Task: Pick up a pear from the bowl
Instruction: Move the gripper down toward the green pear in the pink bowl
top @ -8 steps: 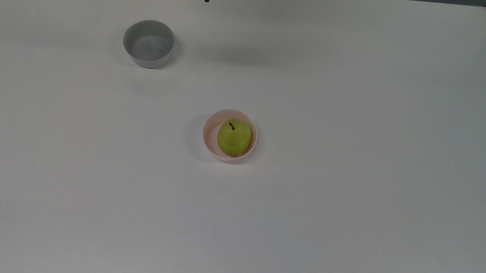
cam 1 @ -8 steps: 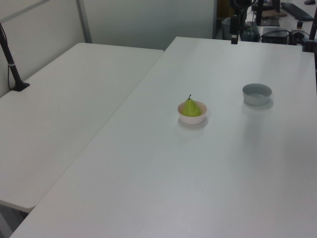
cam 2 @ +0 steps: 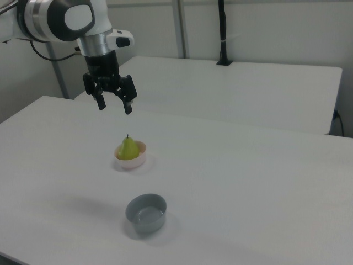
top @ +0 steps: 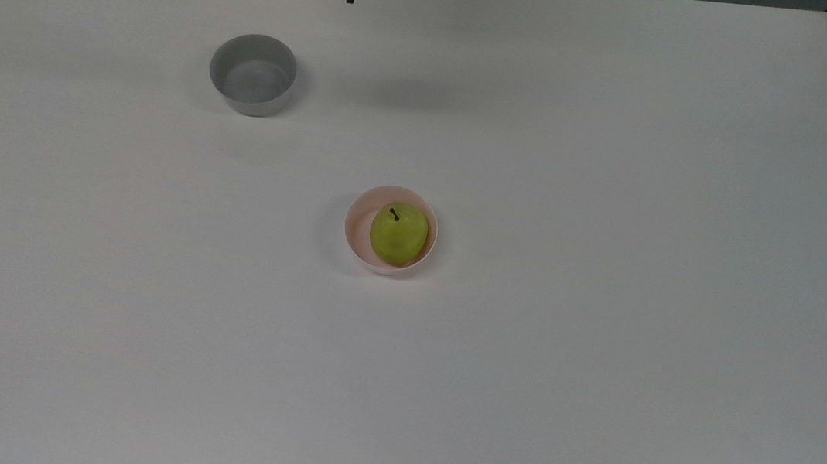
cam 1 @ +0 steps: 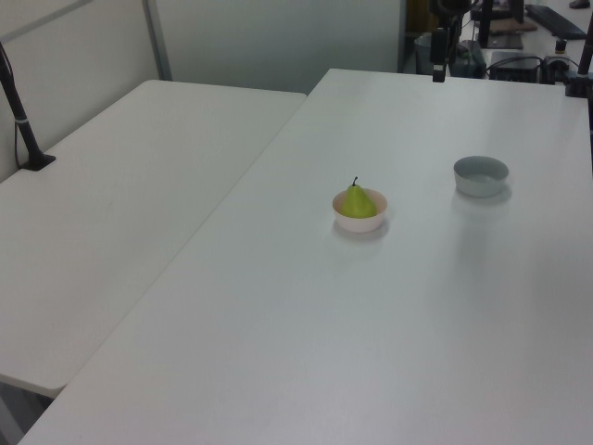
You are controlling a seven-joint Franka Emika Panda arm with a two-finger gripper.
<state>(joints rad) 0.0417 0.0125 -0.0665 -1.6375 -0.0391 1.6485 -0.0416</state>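
**Right view: gripper high and wide, pear waiting in pink bowl**

Nearest in the right view, a grey bowl [cam 2: 146, 212], empty, on the white table [cam 2: 248, 187]. Beyond it, the bowl [cam 2: 131, 156], pale pink, with the pear [cam 2: 128, 148] sitting upright inside, stem up. Farther back and well above, the gripper [cam 2: 113, 105], fingers spread wide, nothing held.

Probably still the approach. Best done by centring over the pear, descending straight with fingers either side of the fruit's belly, clear of the bowl rim, then closing gently; round, smooth skin likely to slip under an off-centre pinch.
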